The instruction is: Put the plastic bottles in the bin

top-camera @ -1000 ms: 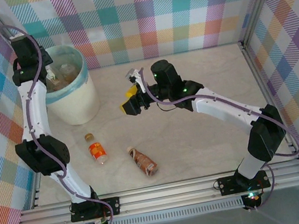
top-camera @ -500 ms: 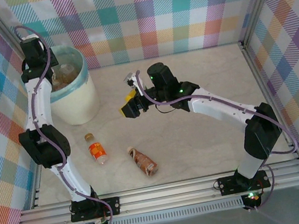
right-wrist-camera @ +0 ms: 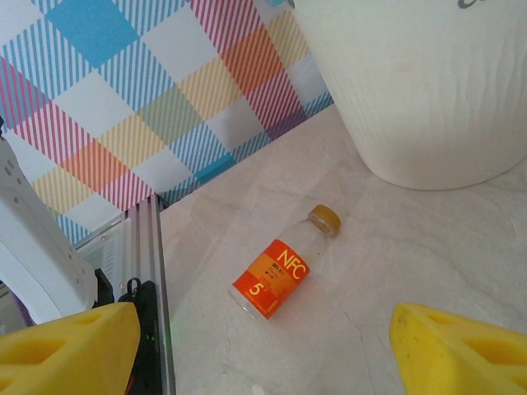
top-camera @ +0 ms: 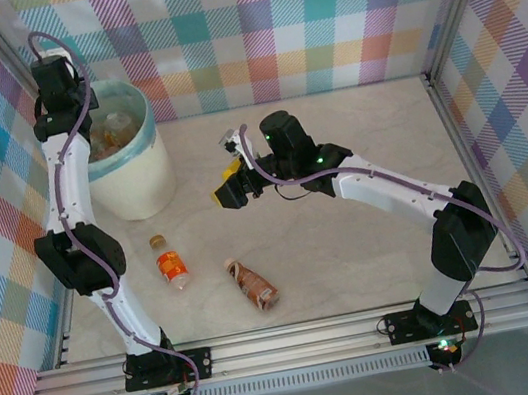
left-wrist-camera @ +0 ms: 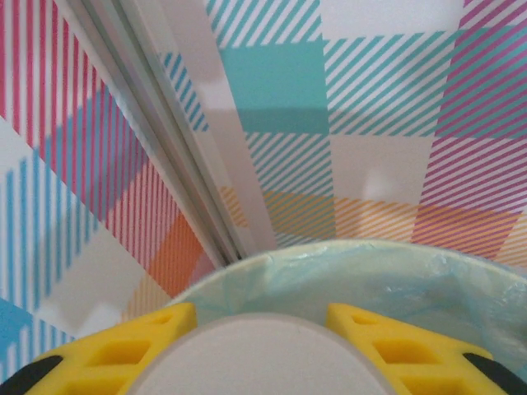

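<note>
Our right tool gapes empty toward the orange bottle; lying flat, it could roll. Is the left tool shut? No, it's partly open.

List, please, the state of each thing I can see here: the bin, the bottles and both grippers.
bin, upright, lined, some bottles inside.
orange-label bottle, lying on its side on the table, capped.
brown-label bottle, lying on its side on the table.
right gripper, jaws open, empty.
left gripper, over the bin's rim; jaws partly open.
</note>
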